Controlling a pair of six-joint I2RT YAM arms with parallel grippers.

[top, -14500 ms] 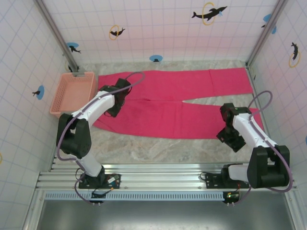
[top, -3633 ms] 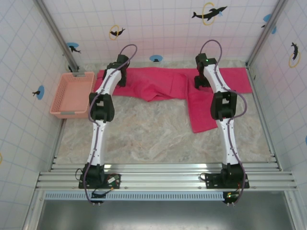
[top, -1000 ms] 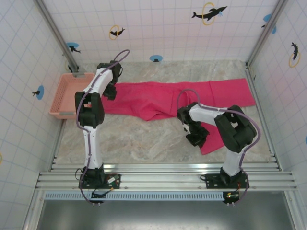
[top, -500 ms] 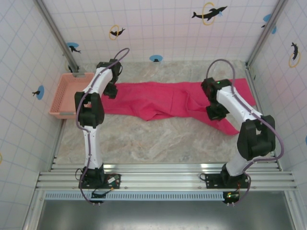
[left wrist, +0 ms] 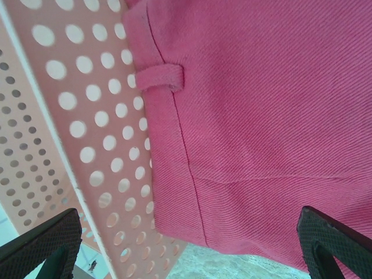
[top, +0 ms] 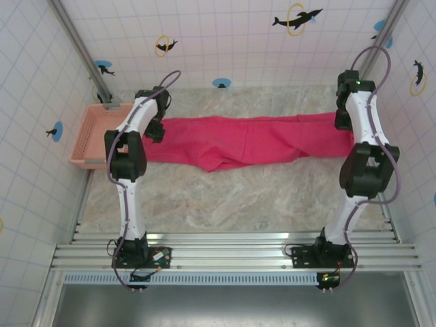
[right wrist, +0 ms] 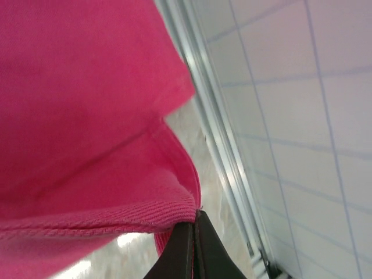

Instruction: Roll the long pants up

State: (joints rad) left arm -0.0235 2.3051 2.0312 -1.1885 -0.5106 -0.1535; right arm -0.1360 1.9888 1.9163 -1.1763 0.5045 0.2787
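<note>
Where the marbled grey-beige surface [top: 225, 197] nears the back wall, the long pants [top: 252, 139] lie stretched in one bright pink-red band from left to right, folded lengthwise, with a loose fold bulging toward the near side around the middle. The rest of the stone-patterned top in front of them is bare.

The room is a booth of white tiled walls [top: 225, 48] with faint grid lines, dotted with dolphin stickers [top: 296, 18], some leaping through yellow rings, others on blue discs. Aluminium posts [top: 82, 51] slant up at the two back corners, and a ribbed metal rail [top: 231, 246] along the near edge carries both arm bases.

At the left edge of the surface sits a pale salmon basket [top: 102, 133], just beside the waist end of the pants. In the left wrist view the waistband, with a belt loop [left wrist: 161, 77], lies against the basket's perforated wall.

The left claw [top: 155, 129] hangs over that waist end with its jaws spread as wide as they go, one dark finger [left wrist: 40, 244] in each lower corner of its own camera, and nothing is gripped between them.

The right claw [top: 344, 121] is at the far right, close to the corner post. Its jaws are pressed fully together, pinching the stitched hem of the pants' leg end, which is raised off the surface beside the wall's metal frame.
</note>
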